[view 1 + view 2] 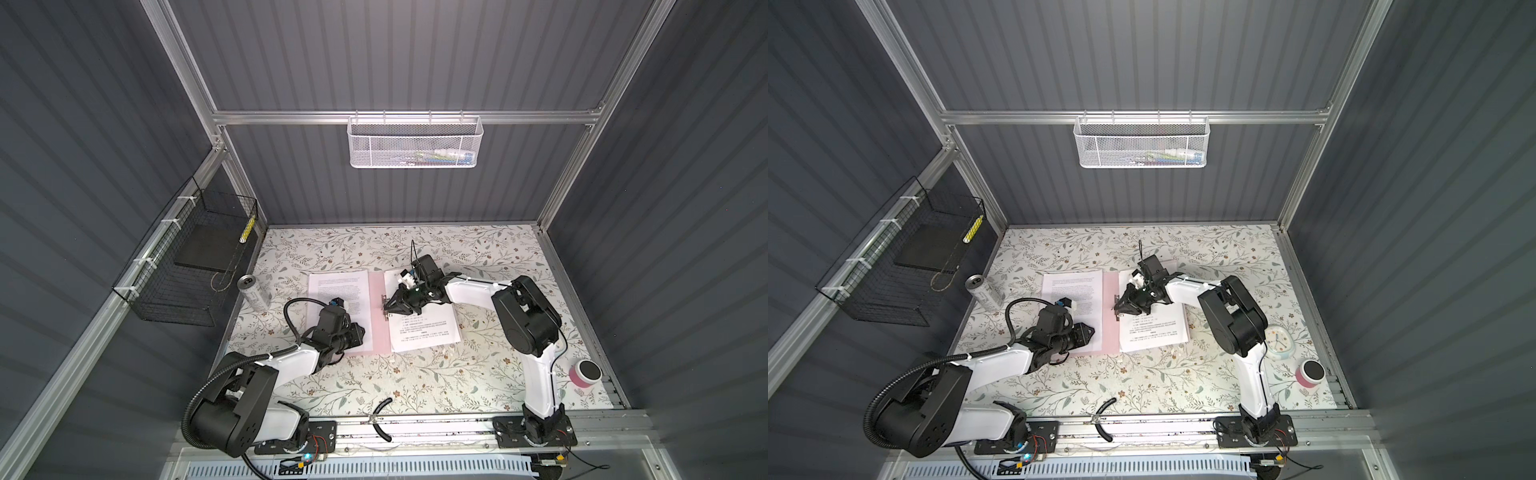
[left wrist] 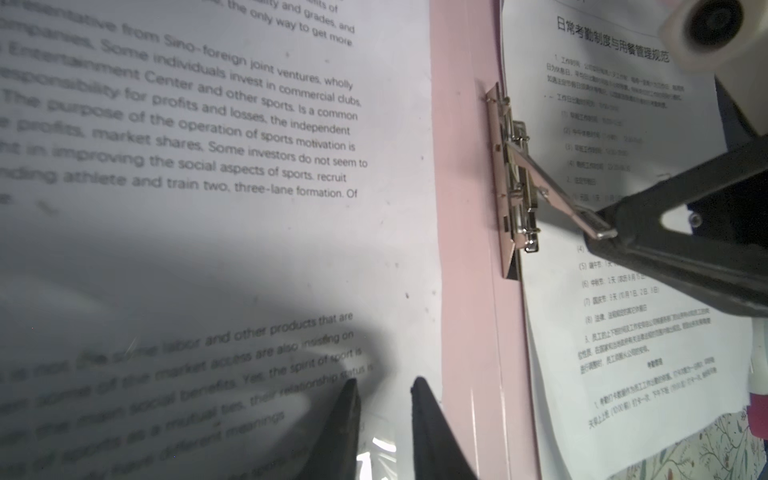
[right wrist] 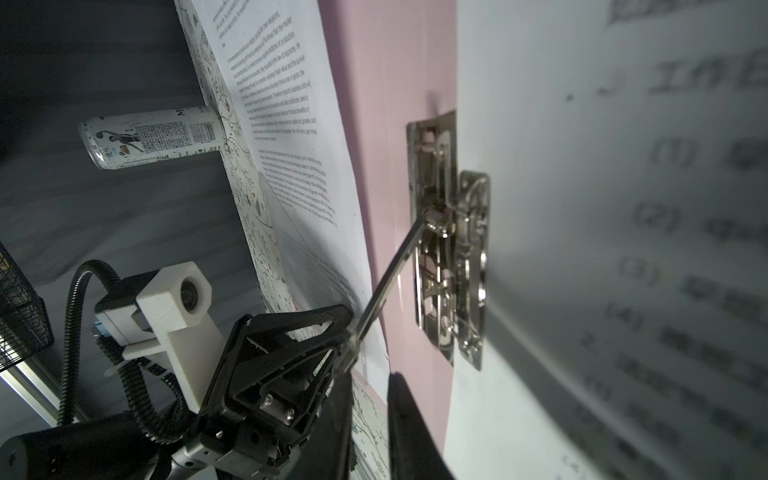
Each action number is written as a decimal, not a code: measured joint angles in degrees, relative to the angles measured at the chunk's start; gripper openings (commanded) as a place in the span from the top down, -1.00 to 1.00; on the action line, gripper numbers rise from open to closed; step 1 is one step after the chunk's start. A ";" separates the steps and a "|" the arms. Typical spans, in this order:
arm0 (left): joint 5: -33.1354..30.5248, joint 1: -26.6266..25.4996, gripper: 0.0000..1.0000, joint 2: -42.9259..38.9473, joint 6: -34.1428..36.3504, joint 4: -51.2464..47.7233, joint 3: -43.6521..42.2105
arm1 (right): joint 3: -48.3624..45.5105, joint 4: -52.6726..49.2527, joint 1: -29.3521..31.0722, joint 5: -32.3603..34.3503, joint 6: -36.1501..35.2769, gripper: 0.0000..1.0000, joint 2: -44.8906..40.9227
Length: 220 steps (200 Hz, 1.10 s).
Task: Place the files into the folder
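- Both top views: shows the folder (image 1: 379,337) open at the desk's (image 1: 415,382) middle, files (image 1: 338,286) on both covers.
- Left wrist: finds right gripper (image 2: 602,230) at the clip lever (image 2: 548,191), left gripper (image 2: 385,380) barely parted, empty.
- Right wrist: shows lever raised; leaves clamping and closing to do, likely.

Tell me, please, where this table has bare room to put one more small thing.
Free: the floral strip behind the folder, up to the back wall, and the wide patch before it, down to the black cable by the front rail. Crowded: the middle, where the right hand is at the clip lever and the left hand is over the files.
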 measured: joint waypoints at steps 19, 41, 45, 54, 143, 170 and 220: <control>0.00 0.00 0.52 0.26 -0.13 1.18 -0.35 | 0.52 0.02 0.02 0.02 0.00 0.60 0.24; 0.00 0.00 0.52 0.26 -0.24 1.66 -0.61 | 0.72 0.04 0.04 0.02 0.20 0.59 0.26; 0.00 0.00 0.52 0.26 -0.26 1.66 -0.61 | 0.72 0.02 0.04 0.02 0.20 0.59 0.26; 0.00 0.00 0.52 0.26 -0.26 1.66 -0.61 | 0.72 0.04 0.04 0.02 0.24 0.58 0.26; 0.00 0.00 0.53 0.26 -0.42 1.66 -0.61 | 1.70 0.42 0.09 0.02 1.31 0.56 0.33; 0.00 0.00 0.53 0.26 -0.44 1.66 -0.61 | 1.99 0.44 0.09 0.00 1.51 0.56 0.46; 0.00 0.02 0.54 0.48 -0.44 1.99 -0.59 | 2.01 0.44 0.22 -0.50 1.70 0.56 0.63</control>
